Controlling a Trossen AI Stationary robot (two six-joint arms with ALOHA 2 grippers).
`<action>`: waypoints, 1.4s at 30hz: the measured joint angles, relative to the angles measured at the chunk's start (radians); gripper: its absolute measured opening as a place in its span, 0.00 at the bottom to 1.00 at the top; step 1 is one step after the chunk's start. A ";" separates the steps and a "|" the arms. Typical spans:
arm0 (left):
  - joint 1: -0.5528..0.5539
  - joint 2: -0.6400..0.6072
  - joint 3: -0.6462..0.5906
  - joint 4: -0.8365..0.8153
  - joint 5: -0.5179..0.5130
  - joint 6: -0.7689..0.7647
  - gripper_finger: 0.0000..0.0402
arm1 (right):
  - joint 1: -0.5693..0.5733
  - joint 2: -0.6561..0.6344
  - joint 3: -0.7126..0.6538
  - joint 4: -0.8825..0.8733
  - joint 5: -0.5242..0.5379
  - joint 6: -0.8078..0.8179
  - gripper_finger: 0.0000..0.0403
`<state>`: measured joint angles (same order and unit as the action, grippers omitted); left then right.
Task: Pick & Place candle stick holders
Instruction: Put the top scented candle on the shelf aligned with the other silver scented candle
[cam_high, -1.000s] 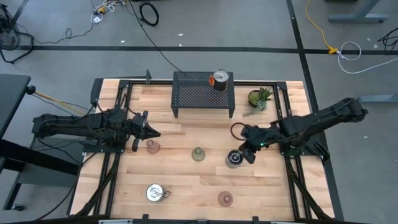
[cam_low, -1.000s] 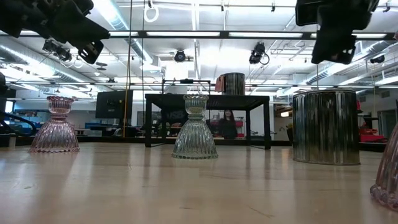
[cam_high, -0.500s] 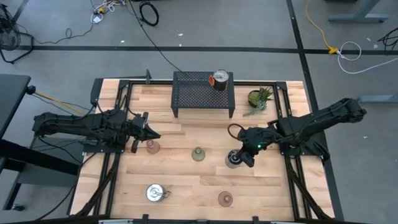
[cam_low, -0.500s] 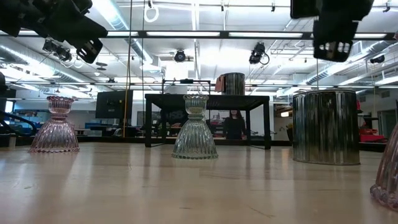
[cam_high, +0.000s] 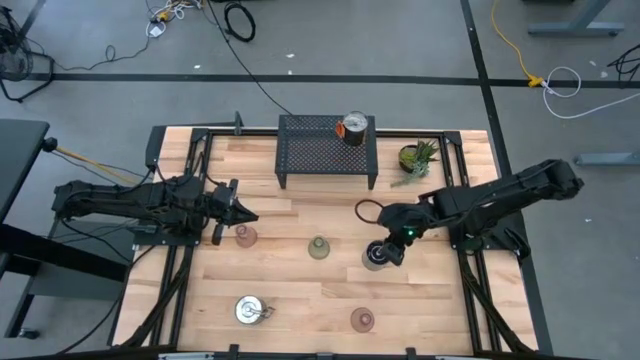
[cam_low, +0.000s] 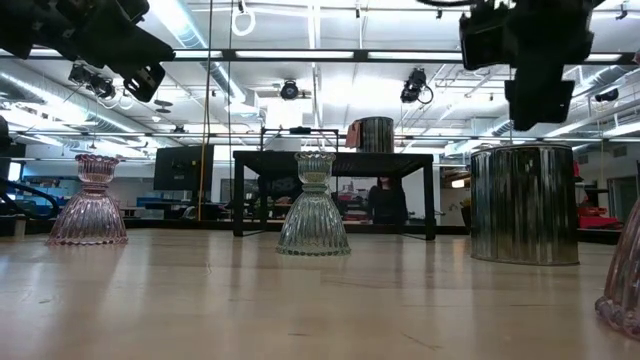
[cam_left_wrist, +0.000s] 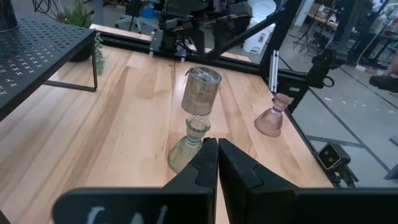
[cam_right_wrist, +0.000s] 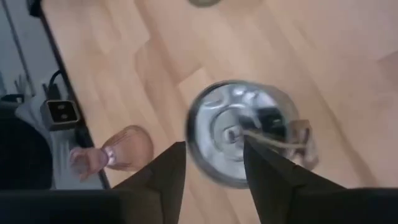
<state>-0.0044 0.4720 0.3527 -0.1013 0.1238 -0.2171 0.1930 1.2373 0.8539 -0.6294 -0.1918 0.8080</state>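
Silver, ribbed and cylindrical — the metal holder (cam_low: 524, 204) stands upright beneath the right pincer (cam_high: 393, 250), fingers parted.

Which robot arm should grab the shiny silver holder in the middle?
Probably the right. The right gripper hangs open directly over the silver candle holder, while the left gripper, jaws shut, sits farther off near a pink glass holder.

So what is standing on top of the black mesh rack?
On the black mesh rack, one silver holder with an orange part stands near its right end. The rest of its top shows only bare mesh. The space under it is covered from above.
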 joint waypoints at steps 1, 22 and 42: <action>0.000 0.000 0.000 0.000 0.000 0.000 0.04 | -0.009 0.000 0.001 -0.010 0.002 -0.006 0.40; 0.000 0.000 0.000 -0.001 0.000 0.000 0.04 | -0.082 0.111 0.002 -0.063 0.063 -0.118 0.35; 0.000 0.000 0.000 -0.008 0.000 0.003 0.04 | -0.073 0.154 0.005 -0.016 0.059 -0.136 0.05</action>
<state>-0.0040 0.4721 0.3527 -0.1088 0.1242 -0.2142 0.1201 1.3913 0.8589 -0.6451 -0.1330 0.6721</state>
